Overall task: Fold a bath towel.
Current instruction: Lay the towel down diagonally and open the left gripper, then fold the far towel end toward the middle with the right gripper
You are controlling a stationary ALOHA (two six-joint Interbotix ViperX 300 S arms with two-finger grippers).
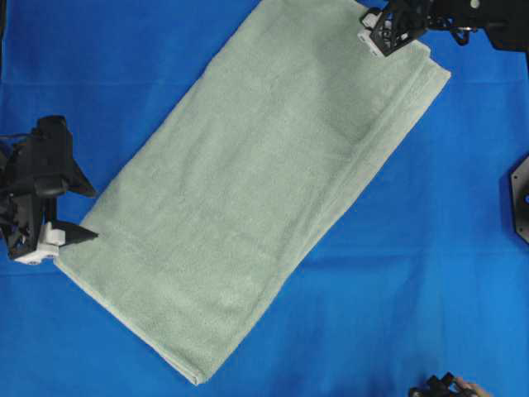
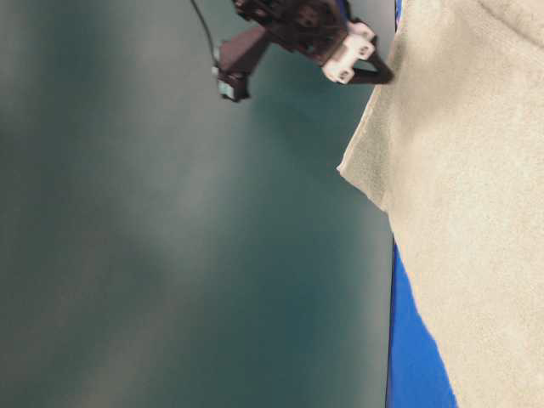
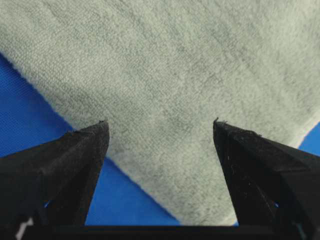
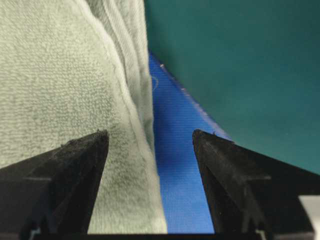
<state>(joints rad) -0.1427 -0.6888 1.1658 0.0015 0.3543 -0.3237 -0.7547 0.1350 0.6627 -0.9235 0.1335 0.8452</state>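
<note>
The bath towel (image 1: pixel 256 182), pale sage-green terry, lies flat and diagonal on the blue cloth, from lower left to upper right. My left gripper (image 1: pixel 91 215) is at the towel's left corner. In the left wrist view it (image 3: pixel 161 125) is open, and the corner of the towel (image 3: pixel 190 90) lies under the gap without being pinched. My right gripper (image 1: pixel 378 33) is at the towel's far top-right end. It (image 4: pixel 150 134) is open too, straddling the towel's layered side edge (image 4: pixel 135 125), one finger over terry and one over blue cloth.
The blue cloth (image 1: pixel 413 248) covers the table round the towel, whose far end reaches past the cloth's edge. A black arm base (image 1: pixel 521 198) sits at the right edge, and black gear (image 1: pixel 442 387) at the bottom right. Past the cloth's edge is teal floor (image 4: pixel 240 60).
</note>
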